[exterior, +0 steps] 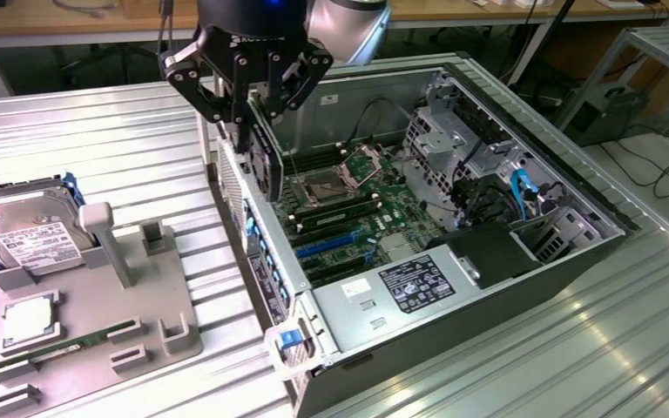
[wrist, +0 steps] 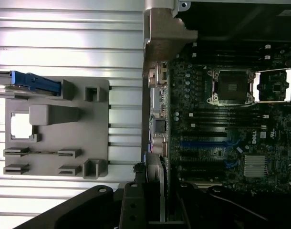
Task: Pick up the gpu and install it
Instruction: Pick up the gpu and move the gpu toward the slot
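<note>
Farthest to the exterior view's left of the open computer case (exterior: 462,348), a grey fixture tray (exterior: 160,348) lies on the slatted metal table (exterior: 102,131). It carries a silver labelled hard drive (exterior: 27,233) at the end away from the camera. A square processor chip (exterior: 29,318) and a narrow green memory stick (exterior: 73,342) sit in its nearer pockets, well apart from the case. At the case's rear wall, the side facing the tray, the gripper (exterior: 245,122) hangs from above with its fingers drawn partly in and clamped on the gpu (exterior: 268,165). The card is held upright and edge-on, above the case's rear edge and over the near margin of the motherboard (exterior: 358,226). In the wrist view its thin edge lines up beside the case's rear ports, and whether it touches the board cannot be told. Inside the case, to the right of the card, sit the open processor socket (exterior: 323,187) and the blue expansion slots (exterior: 328,246). Right of these is the grey power supply (exterior: 410,287) with its black label. Blue cables (exterior: 521,196) run by the drive bays at the case's far right.
</note>
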Controlling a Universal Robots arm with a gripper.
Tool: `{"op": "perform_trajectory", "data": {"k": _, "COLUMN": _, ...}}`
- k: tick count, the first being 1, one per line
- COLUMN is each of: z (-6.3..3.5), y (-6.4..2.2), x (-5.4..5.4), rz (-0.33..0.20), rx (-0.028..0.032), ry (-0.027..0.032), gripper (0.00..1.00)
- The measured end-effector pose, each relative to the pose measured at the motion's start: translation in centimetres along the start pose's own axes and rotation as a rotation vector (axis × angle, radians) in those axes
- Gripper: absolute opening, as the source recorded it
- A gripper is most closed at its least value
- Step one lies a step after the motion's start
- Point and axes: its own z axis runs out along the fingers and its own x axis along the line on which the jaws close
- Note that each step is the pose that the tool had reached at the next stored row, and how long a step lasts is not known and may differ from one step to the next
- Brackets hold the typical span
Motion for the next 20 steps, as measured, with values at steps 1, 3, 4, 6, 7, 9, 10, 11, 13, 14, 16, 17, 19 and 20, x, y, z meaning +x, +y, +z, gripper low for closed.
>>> {"op": "perform_trajectory", "data": {"k": 1, "z": 0.0, "y": 0.0, "x": -0.2, "rz": 0.0, "rx": -0.0001, "ry": 0.0, "gripper": 0.28}}
{"op": "perform_trajectory", "data": {"k": 3, "z": 0.0, "y": -0.02, "x": -0.6, "rz": 0.0, "rx": 0.0, "ry": 0.0, "gripper": 0.28}}
{"op": "perform_trajectory", "data": {"k": 4, "z": 0.0, "y": -0.02, "x": -0.8, "rz": 0.0, "rx": -0.0001, "ry": 0.0, "gripper": 0.28}}
{"op": "perform_trajectory", "data": {"k": 6, "z": 0.0, "y": -0.03, "x": -1.2, "rz": 0.0, "rx": 0.0, "ry": 0.0, "gripper": 0.28}}
{"op": "perform_trajectory", "data": {"k": 7, "z": 0.0, "y": -0.04, "x": -1.4, "rz": 0.0, "rx": 0.0, "ry": 0.0, "gripper": 0.28}}
{"op": "perform_trajectory", "data": {"k": 9, "z": 0.0, "y": -0.04, "x": -1.8, "rz": 0.0, "rx": -0.0001, "ry": 0.0, "gripper": 0.28}}
{"op": "perform_trajectory", "data": {"k": 10, "z": 0.0, "y": -0.05, "x": -1.9, "rz": 0.0, "rx": -0.0001, "ry": 0.0, "gripper": 0.28}}
{"op": "perform_trajectory", "data": {"k": 11, "z": 0.0, "y": -0.06, "x": -2.1, "rz": 0.0, "rx": -0.0001, "ry": 0.0, "gripper": 0.28}}
{"op": "perform_trajectory", "data": {"k": 13, "z": 0.0, "y": -0.06, "x": -2.6, "rz": 0.0, "rx": 0.0, "ry": 0.0, "gripper": 0.28}}
{"op": "perform_trajectory", "data": {"k": 14, "z": 0.0, "y": -0.07, "x": -2.8, "rz": 0.0, "rx": 0.0, "ry": 0.0, "gripper": 0.28}}
{"op": "perform_trajectory", "data": {"k": 16, "z": 0.0, "y": -0.08, "x": -3.2, "rz": 0.0, "rx": -0.0001, "ry": 0.0, "gripper": 0.28}}
{"op": "perform_trajectory", "data": {"k": 17, "z": 0.0, "y": -0.09, "x": -3.3, "rz": 0.0, "rx": -0.0001, "ry": 0.0, "gripper": 0.28}}
{"op": "perform_trajectory", "data": {"k": 19, "z": 0.0, "y": -0.1, "x": -3.8, "rz": 0.0, "rx": -0.0001, "ry": 0.0, "gripper": 0.28}}
{"op": "perform_trajectory", "data": {"k": 20, "z": 0.0, "y": -0.1, "x": -3.9, "rz": 0.0, "rx": -0.0001, "ry": 0.0, "gripper": 0.28}}
